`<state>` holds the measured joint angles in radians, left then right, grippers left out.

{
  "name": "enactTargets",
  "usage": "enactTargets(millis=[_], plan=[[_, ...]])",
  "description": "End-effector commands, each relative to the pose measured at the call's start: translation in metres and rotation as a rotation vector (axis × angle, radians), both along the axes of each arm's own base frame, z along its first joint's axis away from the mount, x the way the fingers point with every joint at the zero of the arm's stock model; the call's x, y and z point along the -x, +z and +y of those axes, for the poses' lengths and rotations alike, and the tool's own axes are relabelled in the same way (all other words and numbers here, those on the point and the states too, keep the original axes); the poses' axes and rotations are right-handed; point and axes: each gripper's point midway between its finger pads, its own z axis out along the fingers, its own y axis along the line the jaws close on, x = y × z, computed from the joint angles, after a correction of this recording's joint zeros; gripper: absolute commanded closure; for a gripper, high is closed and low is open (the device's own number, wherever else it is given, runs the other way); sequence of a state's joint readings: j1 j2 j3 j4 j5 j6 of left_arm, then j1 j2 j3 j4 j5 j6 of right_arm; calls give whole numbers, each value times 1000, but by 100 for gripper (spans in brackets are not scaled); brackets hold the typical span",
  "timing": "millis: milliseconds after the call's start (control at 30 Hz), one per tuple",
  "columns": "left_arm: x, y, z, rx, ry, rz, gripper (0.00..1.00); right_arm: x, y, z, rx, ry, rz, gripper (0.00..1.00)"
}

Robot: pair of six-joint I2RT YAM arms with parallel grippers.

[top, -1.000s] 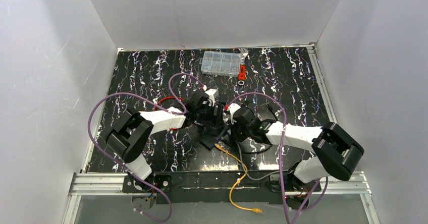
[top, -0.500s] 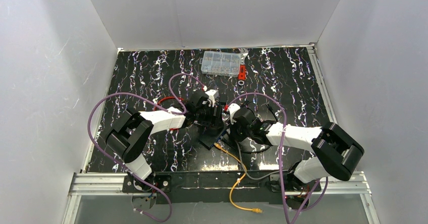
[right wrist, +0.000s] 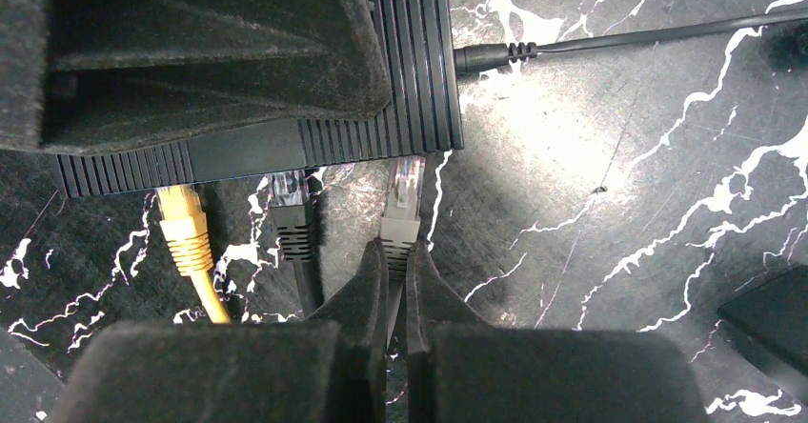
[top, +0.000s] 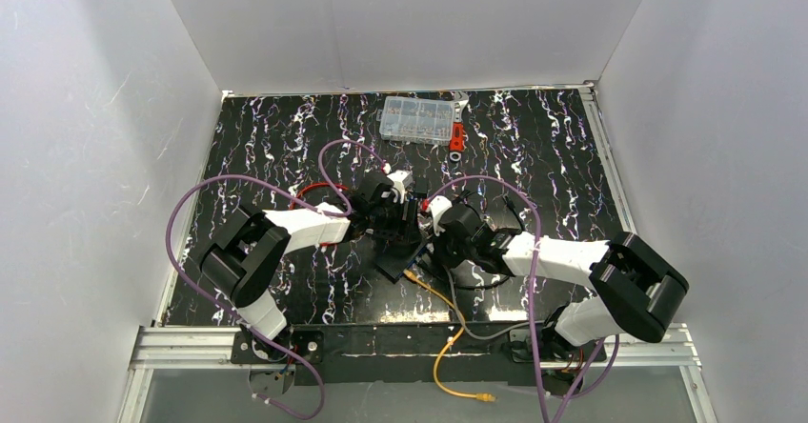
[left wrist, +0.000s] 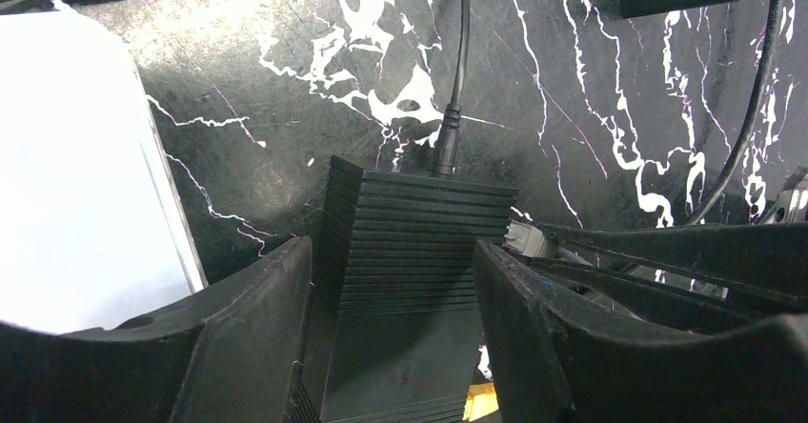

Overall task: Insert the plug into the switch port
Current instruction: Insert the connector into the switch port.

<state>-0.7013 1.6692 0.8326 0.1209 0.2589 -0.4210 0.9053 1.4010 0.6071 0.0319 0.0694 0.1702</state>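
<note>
The black switch (right wrist: 410,61) lies on the table, its port face toward my right wrist camera. My left gripper (left wrist: 391,251) straddles the switch (left wrist: 419,242) with a finger against each side. My right gripper (right wrist: 397,256) is shut on the boot of a grey plug (right wrist: 402,204). The plug's clear tip just meets the port face near its right end, with most of its body outside. The orange cable's plug (right wrist: 183,228) has a yellow boot and sits in a port at the left. A black plug (right wrist: 292,213) sits between them. From above, both grippers meet at the switch (top: 395,266).
A black power lead (right wrist: 495,56) enters the switch's side. A white-grey box (left wrist: 76,175) lies just left of the left gripper. The orange cable (top: 438,294) trails over the front edge. A clear parts box (top: 416,120) and a red piece (top: 457,137) sit at the back.
The right gripper has edged a little toward the switch with the grey plug. The left gripper has stayed on the switch.
</note>
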Motion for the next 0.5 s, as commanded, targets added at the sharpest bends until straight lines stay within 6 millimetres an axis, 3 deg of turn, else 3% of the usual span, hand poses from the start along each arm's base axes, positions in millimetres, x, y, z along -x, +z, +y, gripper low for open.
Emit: enactTargets(millis=[0,467], plan=[[6,-8,3,-13,-12,34,39,-6,12,13,-23,30,-52,99],[16,-14,5,-11,-32,72,43,-15,16,20,-1,63,-163,99]])
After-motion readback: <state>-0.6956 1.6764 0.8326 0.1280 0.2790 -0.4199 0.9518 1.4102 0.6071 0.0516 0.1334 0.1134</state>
